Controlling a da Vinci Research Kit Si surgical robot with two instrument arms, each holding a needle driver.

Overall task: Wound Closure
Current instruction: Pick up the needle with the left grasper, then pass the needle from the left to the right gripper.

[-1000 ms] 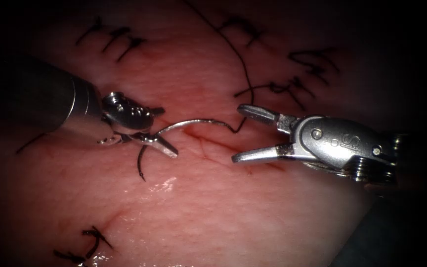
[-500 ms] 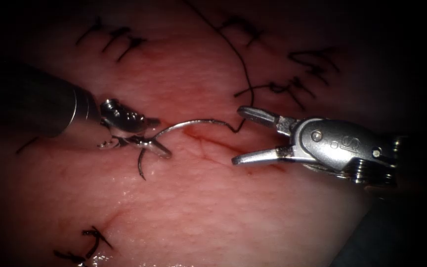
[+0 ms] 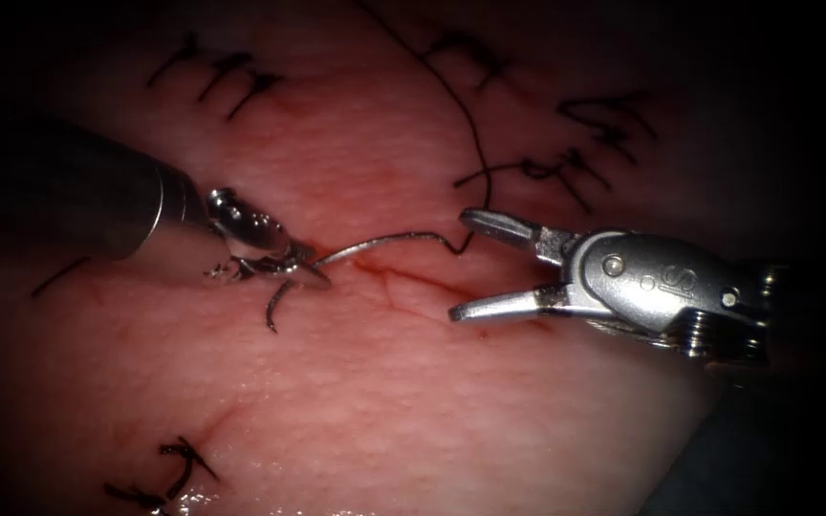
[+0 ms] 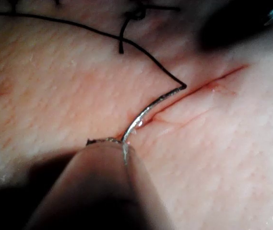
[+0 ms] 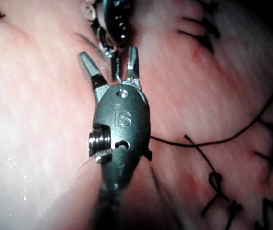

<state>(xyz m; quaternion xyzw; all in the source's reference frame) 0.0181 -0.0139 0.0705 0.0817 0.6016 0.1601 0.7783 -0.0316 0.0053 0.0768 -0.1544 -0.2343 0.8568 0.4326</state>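
Two steel needle drivers, left tool (image 3: 300, 269) clamping one curved steel needle (image 3: 375, 242) near its pointed end, free above the pink tissue (image 3: 413, 401), one red cut (image 3: 413, 277) beneath, right tool (image 3: 470, 266) spread, holding nothing, one black thread (image 3: 461, 105) trailing from the needle's tail, needle tip in plain view.

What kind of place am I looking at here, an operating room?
More likely a surgical practice bench. Two robot tools work over a slab of tissue with a cut: the left tool grips a curved needle trailing black thread, the right tool waits open, and finished stitches dot the surface.
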